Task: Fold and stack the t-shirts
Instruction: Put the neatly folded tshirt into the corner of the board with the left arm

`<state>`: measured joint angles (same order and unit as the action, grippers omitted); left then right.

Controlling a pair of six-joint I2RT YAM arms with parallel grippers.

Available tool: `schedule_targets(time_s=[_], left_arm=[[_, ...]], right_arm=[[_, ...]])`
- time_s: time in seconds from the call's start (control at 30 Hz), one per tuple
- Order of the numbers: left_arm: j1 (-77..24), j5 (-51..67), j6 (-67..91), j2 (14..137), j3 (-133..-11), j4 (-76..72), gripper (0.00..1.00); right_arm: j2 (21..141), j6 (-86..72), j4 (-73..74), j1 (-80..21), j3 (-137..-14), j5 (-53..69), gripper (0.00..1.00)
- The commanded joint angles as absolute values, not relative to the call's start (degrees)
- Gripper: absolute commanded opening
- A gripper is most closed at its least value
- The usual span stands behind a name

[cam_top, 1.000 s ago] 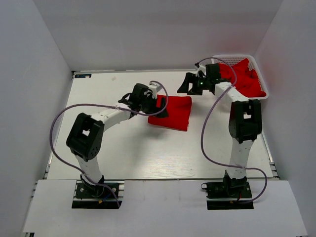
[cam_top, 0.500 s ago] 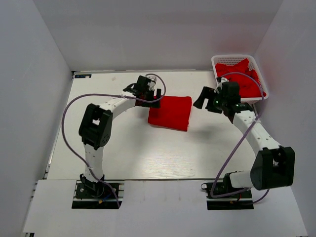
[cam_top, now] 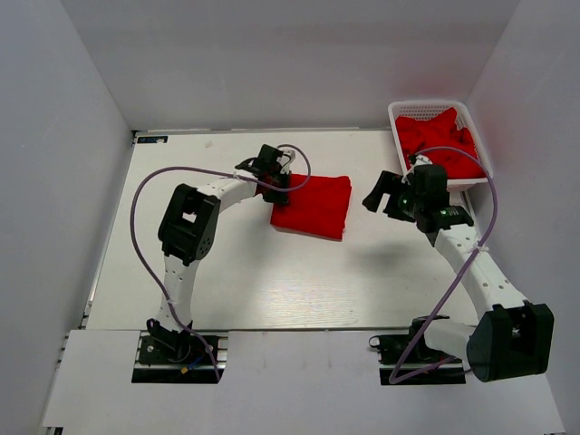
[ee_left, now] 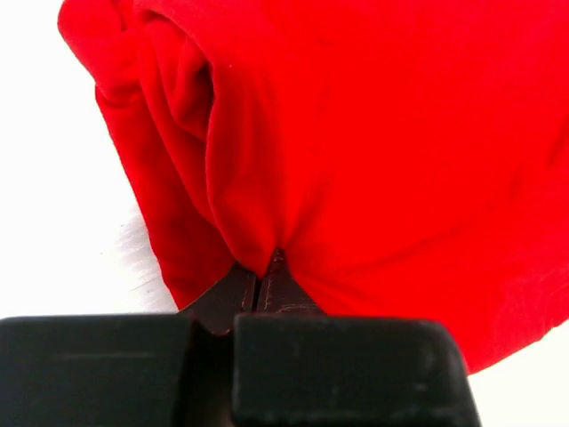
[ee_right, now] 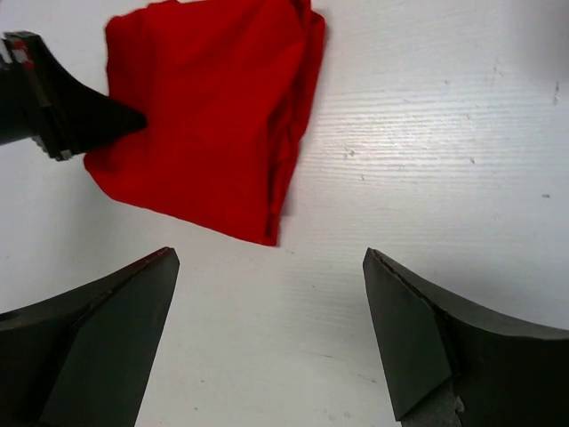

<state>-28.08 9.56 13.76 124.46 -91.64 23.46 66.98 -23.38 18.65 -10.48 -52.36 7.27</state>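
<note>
My left claw point(ee_left: 267, 271) pinches the left edge of the folded red t-shirt point(cam_top: 315, 207) on the table point(cam_top: 236, 281); my right claw point(ee_right: 268, 255) hangs wide, empty, beside it; I'd release gently, not dragging the fold, then fetch from the basket point(cam_top: 433, 104).

Bright, even light — faint soft shadows, whites washed out in wrist views.
</note>
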Motion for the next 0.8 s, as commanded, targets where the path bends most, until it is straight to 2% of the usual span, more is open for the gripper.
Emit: schedule_targets(time_s=[0.0, 0.37, 0.47, 0.67, 0.77], left_arm=[[-27.42, 9.23, 11.43, 124.02, -92.64, 23.47, 0.0], [-19.26, -4.82, 5.28, 117.87, -95.01, 25.22, 0.0], [-16.09, -4.83, 2.29, 117.07, -94.39, 23.91, 0.0], [-8.9, -14.84, 0.27, 121.64, -102.56, 28.74, 0.0], [-4.85, -15.47, -1.83, 124.97, -108.35, 28.91, 0.0]], right_arm=[[65.83, -22.68, 20.21, -10.11, -51.24, 3.7, 0.9], [65.22, -22.68, 19.78, -10.28, -49.13, 2.2, 0.9], [65.74, -22.24, 18.54, -10.2, -49.04, 2.98, 0.9], [67.24, -20.13, 20.66, -10.11, -51.68, 0.26, 0.9], [67.76, -19.78, 20.57, -10.19, -52.38, 0.61, 0.9]])
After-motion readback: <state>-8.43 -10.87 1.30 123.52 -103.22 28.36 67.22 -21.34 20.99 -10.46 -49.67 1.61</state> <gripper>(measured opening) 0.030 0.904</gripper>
